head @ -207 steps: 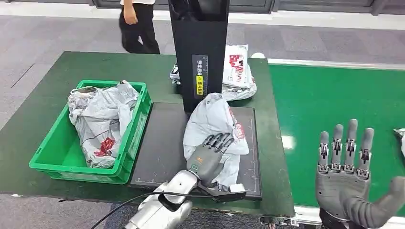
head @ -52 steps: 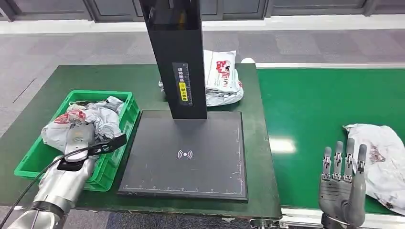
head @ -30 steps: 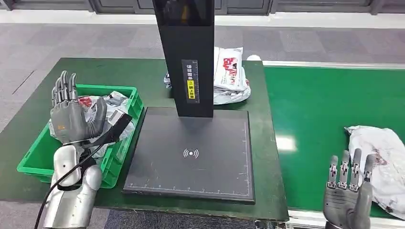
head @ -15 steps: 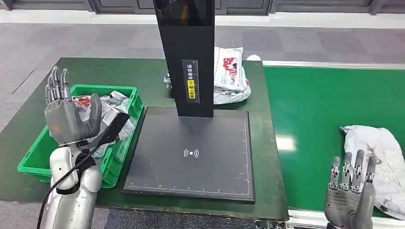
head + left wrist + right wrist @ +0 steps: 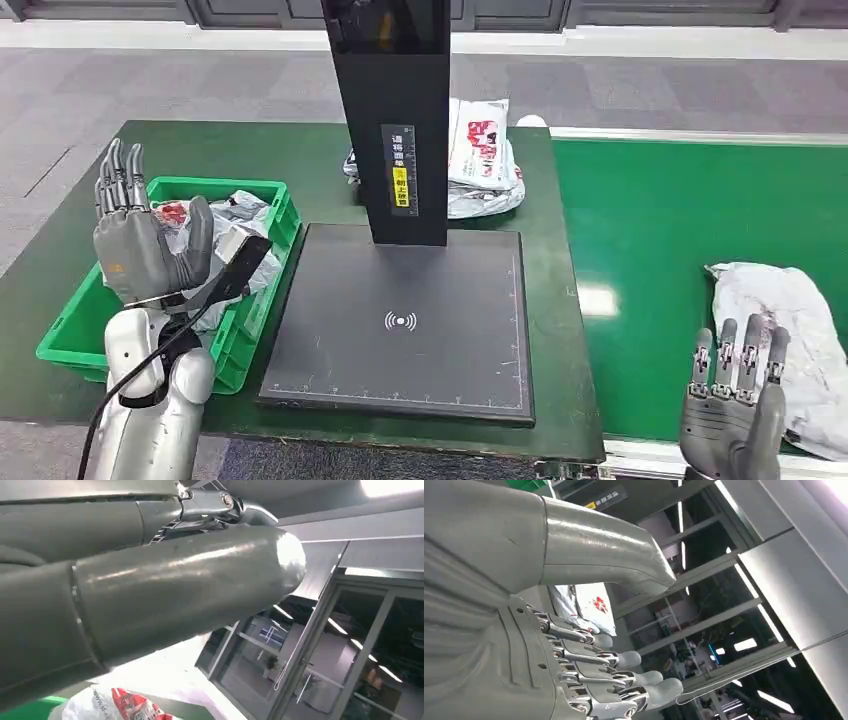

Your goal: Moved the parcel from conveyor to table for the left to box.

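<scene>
Grey left hand [image 5: 145, 250] raised, fingers spread, right hand [image 5: 735, 405] upright, spread, empty

Green table [image 5: 80, 240] carries a green crate [image 5: 245, 335], a black scanner pad [image 5: 400, 320] and a parcel pile [image 5: 485, 160]; adjoining green conveyor [image 5: 680, 220] bears one grey parcel [image 5: 790, 330].

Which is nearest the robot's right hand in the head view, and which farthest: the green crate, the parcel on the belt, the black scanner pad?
1. Parcel on the belt, just beyond the right hand.
2. Black scanner pad, mid-table to its left.
3. Green crate, at the table's far left, by the left hand.
</scene>
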